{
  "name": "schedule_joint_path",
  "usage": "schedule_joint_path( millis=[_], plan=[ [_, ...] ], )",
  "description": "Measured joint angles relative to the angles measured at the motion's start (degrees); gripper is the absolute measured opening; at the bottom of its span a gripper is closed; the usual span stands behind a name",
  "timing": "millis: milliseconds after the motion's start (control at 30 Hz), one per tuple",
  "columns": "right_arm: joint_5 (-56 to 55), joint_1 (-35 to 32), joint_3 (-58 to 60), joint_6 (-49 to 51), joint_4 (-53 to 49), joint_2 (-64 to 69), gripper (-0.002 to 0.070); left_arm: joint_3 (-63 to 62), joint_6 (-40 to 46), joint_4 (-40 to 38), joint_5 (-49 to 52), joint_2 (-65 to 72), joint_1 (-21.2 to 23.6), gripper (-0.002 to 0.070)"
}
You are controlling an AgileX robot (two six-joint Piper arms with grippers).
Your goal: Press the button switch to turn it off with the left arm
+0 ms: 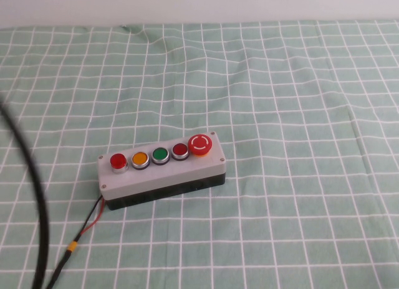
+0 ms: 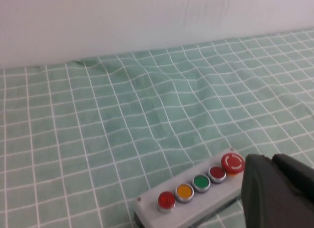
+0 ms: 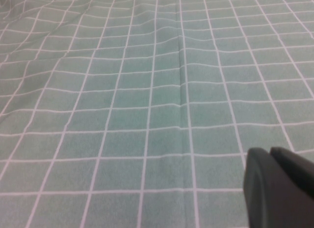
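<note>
The left gripper [image 2: 277, 191] is hovering high up, away from the grey button box [image 1: 163, 170] — it is shut. The button switch [image 1: 118, 161] is sitting at the box's left end. The right gripper [image 3: 279, 188] is hanging over bare green checked cloth [image 1: 280, 83].

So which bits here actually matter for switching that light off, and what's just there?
Job:
- button switch, end of the grey box
- left gripper, high up, away from the box

Just there:
- orange, green, dark red and mushroom buttons
- checked cloth
- right gripper, above bare cloth
</note>
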Motion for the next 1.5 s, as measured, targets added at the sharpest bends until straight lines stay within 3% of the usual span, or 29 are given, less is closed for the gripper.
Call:
schedule_joint_path(
  millis=[500, 833, 1200, 1500],
  plan=[
    [0.0, 0.0, 0.0, 0.0, 0.0, 0.0, -0.0016, 27.2, -5.8, 0.5, 3.5, -25.5, 0.0, -0.0003],
    [0.0, 0.0, 0.0, 0.0, 0.0, 0.0, -0.0016, 28.2, -8.2, -0.7, 12.4, -27.1, 0.0, -0.0003],
    [0.0, 0.0, 0.0, 0.0, 0.0, 0.0, -0.0016, 28.2, -8.2, -0.5, 12.7, -27.1, 0.0, -0.0003],
    [0.0, 0.0, 0.0, 0.0, 0.0, 0.0, -0.0016, 28.3, -7.4, 5.1, 11.4, -27.1, 0.0, -0.0003]
  ],
)
